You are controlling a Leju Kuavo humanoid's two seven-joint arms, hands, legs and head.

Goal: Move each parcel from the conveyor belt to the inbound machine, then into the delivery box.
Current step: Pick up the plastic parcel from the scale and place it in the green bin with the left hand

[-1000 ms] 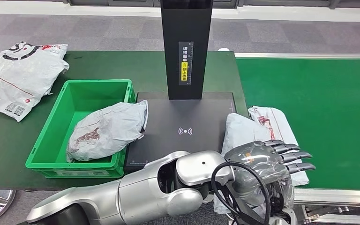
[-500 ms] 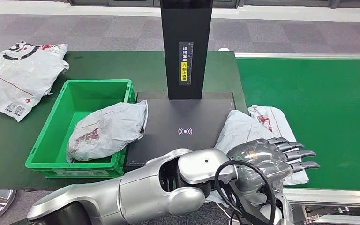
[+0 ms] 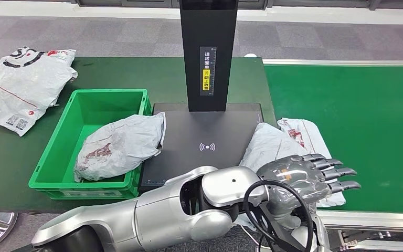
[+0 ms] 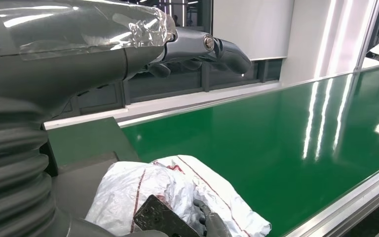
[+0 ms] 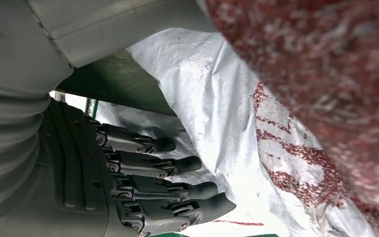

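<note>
- Left hand (image 3: 304, 176): nearest the camera in the head view, the silver arm crossing from the left, fingers stretched out flat over the near end of the white parcel (image 3: 280, 152). Left wrist view shows the upper fingers (image 4: 197, 47) straight and clear of the bag, holding nothing; a dark fingertip low in that view touches the crumpled plastic.
- Right hand (image 5: 143, 192): right wrist view puts it close against the parcel's underside, fingers extended side by side, nothing pinched. Cannot tell from here whether it bears any weight.
- The parcel lies on the near edge of the conveyor belt (image 3: 357, 115), its left end lapping onto the corner of the inbound machine (image 3: 204, 142).
- Judgement: the step in hand is securing this parcel for the short carry onto the machine's black plate.
- To do it well: close on the bulk of the bag, not loose film; thin plastic will likely slip or stretch if caught only by a fold.
- Lift only enough to clear the plate's edge, then set it flat near the scan mark, short of the upright black column (image 3: 208, 52).
- Further left, the green delivery box (image 3: 63, 152) holds one grey parcel (image 3: 118, 147), hanging over the rim toward the machine; keep the new parcel from nudging it.
- Far left on the desk (image 3: 10, 157), more white bags (image 3: 23, 84), apart from the work.
</note>
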